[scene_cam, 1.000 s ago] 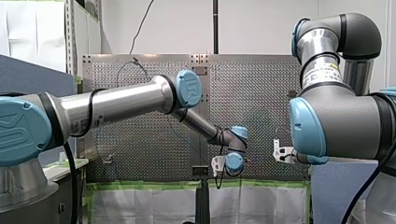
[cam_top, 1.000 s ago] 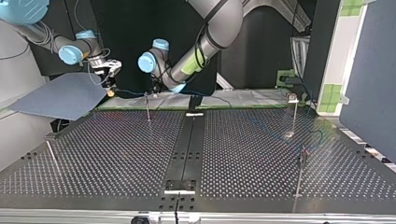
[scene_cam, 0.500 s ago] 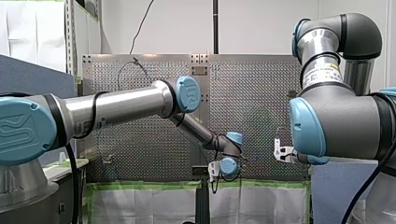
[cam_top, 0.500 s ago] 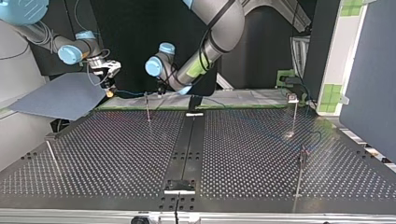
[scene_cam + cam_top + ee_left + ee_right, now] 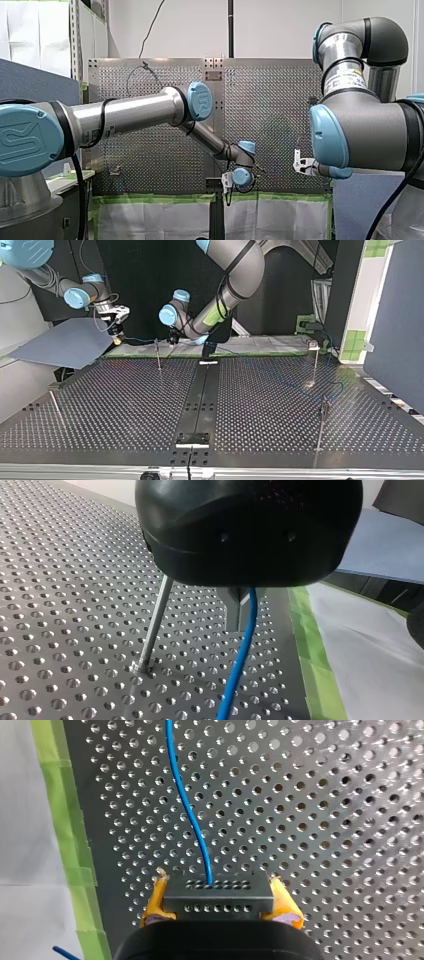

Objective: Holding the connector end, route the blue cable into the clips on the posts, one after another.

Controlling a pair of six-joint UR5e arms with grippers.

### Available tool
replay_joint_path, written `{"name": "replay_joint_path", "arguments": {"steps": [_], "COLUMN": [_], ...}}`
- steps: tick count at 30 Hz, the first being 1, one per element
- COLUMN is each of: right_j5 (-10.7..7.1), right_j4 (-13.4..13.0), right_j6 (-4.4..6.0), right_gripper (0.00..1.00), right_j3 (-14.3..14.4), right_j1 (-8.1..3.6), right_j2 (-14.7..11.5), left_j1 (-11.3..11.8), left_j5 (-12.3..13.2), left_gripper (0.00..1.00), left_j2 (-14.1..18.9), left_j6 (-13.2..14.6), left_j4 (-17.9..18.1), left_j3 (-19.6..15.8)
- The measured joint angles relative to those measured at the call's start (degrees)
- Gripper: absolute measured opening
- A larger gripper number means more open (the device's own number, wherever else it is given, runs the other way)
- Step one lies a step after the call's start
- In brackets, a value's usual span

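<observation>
My right gripper (image 5: pixel 218 887) has its yellow pads (image 5: pixel 156 900) shut on the dark grey connector (image 5: pixel 218 904), and the blue cable (image 5: pixel 186 805) runs away from it over the perforated table. In the top view that gripper (image 5: pixel 117 335) hangs over the far edge at the left. From there the cable (image 5: pixel 141 341) runs across to my left gripper (image 5: pixel 172 339). My left gripper (image 5: pixel 241 625) is black with metal fingers shut on the blue cable (image 5: pixel 242 655), just beside a thin metal post (image 5: pixel 154 627). That post (image 5: pixel 158 355) stands near the table's far edge.
More posts stand at the top view's right (image 5: pixel 314 362), front right (image 5: pixel 321 426) and front left (image 5: pixel 55 407). A grey-blue sheet (image 5: pixel 65 342) lies off the far left corner. Green tape (image 5: pixel 312 670) and white covering edge the table.
In the top view my left gripper has shifted towards the right and slightly lower, past the far post, with the cable in it. My right gripper has stayed put.
</observation>
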Motion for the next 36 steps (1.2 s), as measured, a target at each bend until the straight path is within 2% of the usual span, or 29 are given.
{"name": "replay_joint_path", "arguments": {"steps": [12,18,27,36], "right_j5": [0.72,1.38,1.68,1.84], "right_j4": [0.2,0.9,2.8,3.4], "right_j6": [0.35,0.07,-0.3,-0.01], "right_gripper": [0.0,0.0,0.0,0.0], "right_j3": [-1.5,-2.6,-4.4,-5.7], "right_j1": [0.25,0.3,0.35,0.35], "right_j2": [2.5,4.3,4.8,4.9], "left_j1": [0.5,0.6,0.4,0.8], "left_j5": [0.9,1.4,2.1,1.8], "left_gripper": [0.0,0.0,0.0,0.0], "left_j2": [0.0,0.0,0.0,0.0], "left_j6": [-0.8,-0.9,-1.5,-2.3], "left_j4": [1.3,1.4,2.3,3.1], "left_j3": [0.0,0.0,0.0,0.0]}}
